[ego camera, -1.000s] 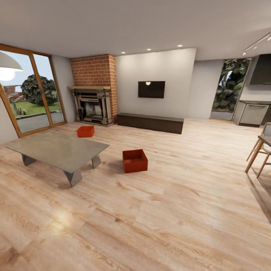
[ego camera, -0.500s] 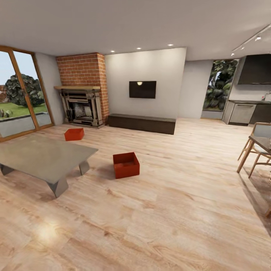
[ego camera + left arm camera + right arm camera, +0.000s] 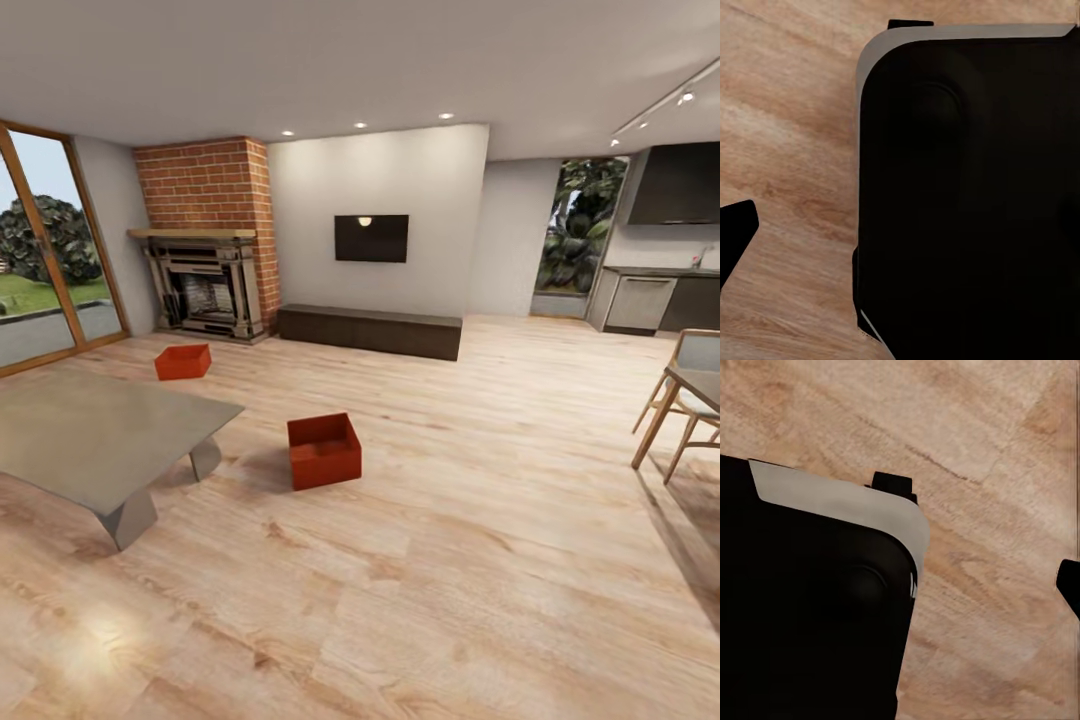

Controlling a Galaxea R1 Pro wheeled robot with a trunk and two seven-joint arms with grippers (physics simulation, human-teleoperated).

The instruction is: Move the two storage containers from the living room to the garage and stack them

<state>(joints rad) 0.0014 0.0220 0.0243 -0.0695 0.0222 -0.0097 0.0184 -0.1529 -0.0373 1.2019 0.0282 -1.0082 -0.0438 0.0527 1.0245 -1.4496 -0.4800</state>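
I am in the living room, looking across its light wood plank floor (image 3: 480, 560). The nearer storage container (image 3: 324, 450) sits open-topped on the planks, a little left of centre, just right of the low grey table (image 3: 90, 435) at my near left. The farther storage container (image 3: 183, 362) lies on the floor beyond that table, in front of the brick fireplace (image 3: 205, 240) at the far left. The two bins are well apart. A wall TV (image 3: 371, 238) hangs on the far wall above a long dark bench (image 3: 370, 330); wood-framed glass doors (image 3: 45, 260) stand at the left, and a wooden chair (image 3: 680, 405) at the right edge. My wrist cameras look down past a dark rounded body part (image 3: 967, 195) onto the planks. I cannot tell how far either of my grippers is parted or whether it has hold of anything.
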